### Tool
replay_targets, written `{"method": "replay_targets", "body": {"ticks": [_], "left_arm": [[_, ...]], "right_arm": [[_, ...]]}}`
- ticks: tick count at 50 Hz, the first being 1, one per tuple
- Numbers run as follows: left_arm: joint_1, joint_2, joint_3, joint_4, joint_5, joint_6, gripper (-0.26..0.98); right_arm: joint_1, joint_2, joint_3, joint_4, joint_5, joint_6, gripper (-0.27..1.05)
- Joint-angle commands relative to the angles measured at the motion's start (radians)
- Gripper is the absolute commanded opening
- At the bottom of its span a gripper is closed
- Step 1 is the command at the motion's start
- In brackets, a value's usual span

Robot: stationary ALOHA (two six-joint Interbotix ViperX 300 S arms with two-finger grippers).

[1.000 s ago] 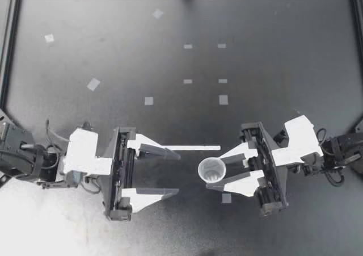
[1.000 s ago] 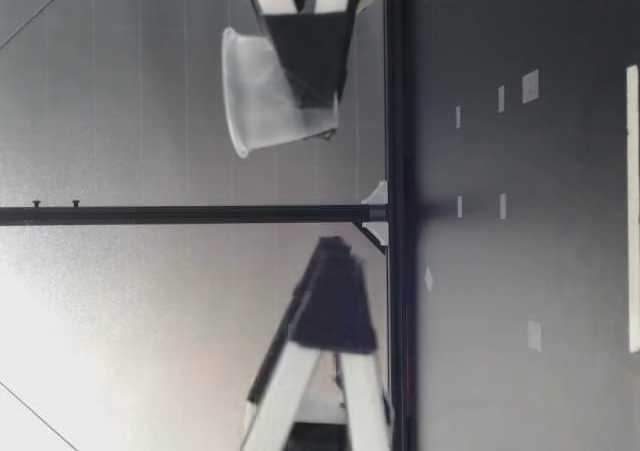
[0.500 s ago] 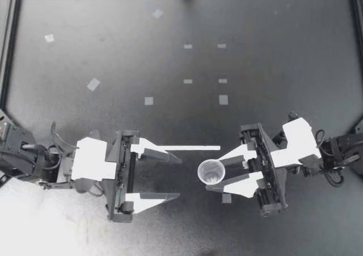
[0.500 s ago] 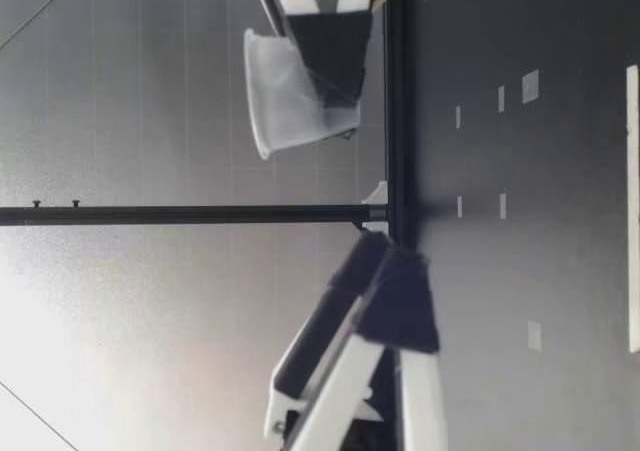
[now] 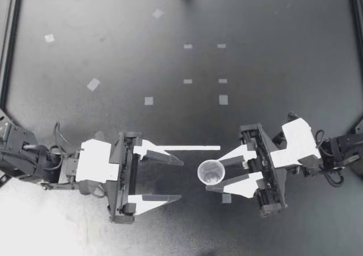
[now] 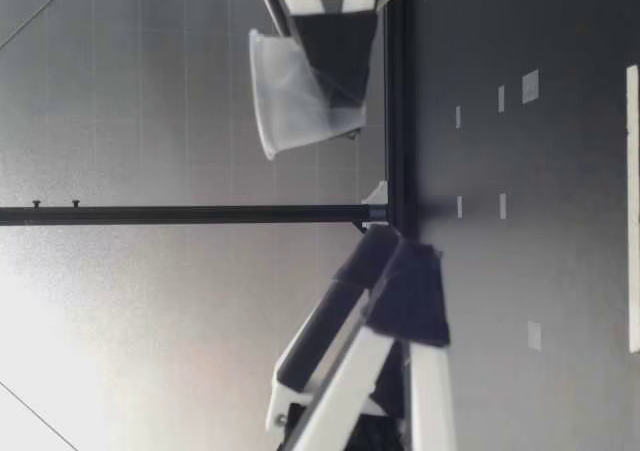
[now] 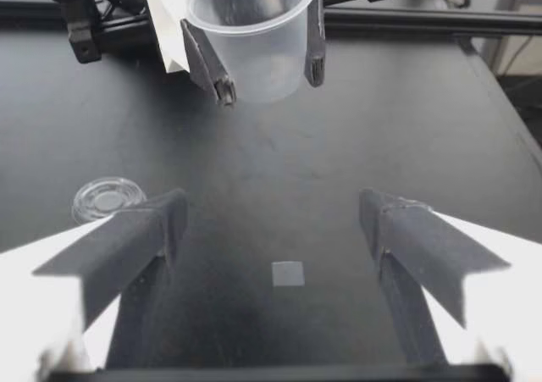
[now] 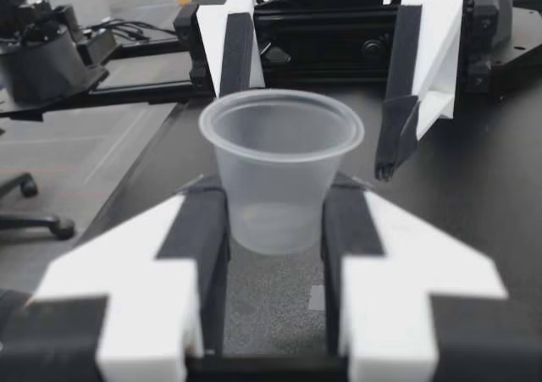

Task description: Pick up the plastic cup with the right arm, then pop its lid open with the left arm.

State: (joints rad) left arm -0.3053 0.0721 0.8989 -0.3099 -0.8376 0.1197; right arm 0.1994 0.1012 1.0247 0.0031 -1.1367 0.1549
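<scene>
My right tool [image 5: 214, 175] was closed on a clear plastic cup [image 5: 210, 171], with one finger on each side of it. The cup was lifted off the dark surface [image 5: 272, 51]. In the low view the cup [image 6: 300, 96] hung clearly above the surface, its mouth up and leaning only a little. In the right wrist view the fingers [image 8: 203, 229] pressed the cup [image 8: 279, 170] on its lower half, well under the rim.

To hold such a thin cup well, I judge that the grip should be gentle and even. A hard squeeze could bend the wall, and a loose one could let the cup slip or tip. The wrist should be level, so that the mouth faces up.

The right arm stretched in from the right edge of the surface, with a flat wrist and the fingers pointing toward my left tool [image 5: 181, 180]. The left tool was wide open and held nothing. It faced the cup from the opposite side, near it but apart. In the low view it [image 6: 395, 271] sat lower than the cup, close to the surface.

A long white strip [image 5: 193, 148] lay flat on the surface, from just beside the cup to one finger of the left tool. A small clear lid [image 7: 107, 199] lay below the cup, beside one left finger. Some tape squares [image 5: 223, 99] lay farther from the cup.
</scene>
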Motion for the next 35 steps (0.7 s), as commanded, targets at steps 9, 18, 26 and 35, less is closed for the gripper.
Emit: {"method": "replay_targets", "body": {"ticks": [9,18,26,35], "left_arm": [[-0.002,-0.015,-0.012,0.002,-0.005,-0.002,0.73],[-0.002,-0.014,-0.011,0.002,-0.005,-0.002,0.73],[-0.002,-0.014,-0.011,0.002,-0.003,-0.005,0.73],[-0.002,-0.014,-0.011,0.002,-0.003,-0.005,0.73]], "right_arm": [[0.006,-0.011,-0.014,-0.002,0.003,-0.005,0.28],[0.006,-0.012,-0.014,-0.002,0.009,-0.035,0.28],[0.006,-0.012,-0.014,-0.002,0.009,-0.035,0.28],[0.006,-0.012,-0.014,-0.002,0.011,-0.035,0.28]]}}
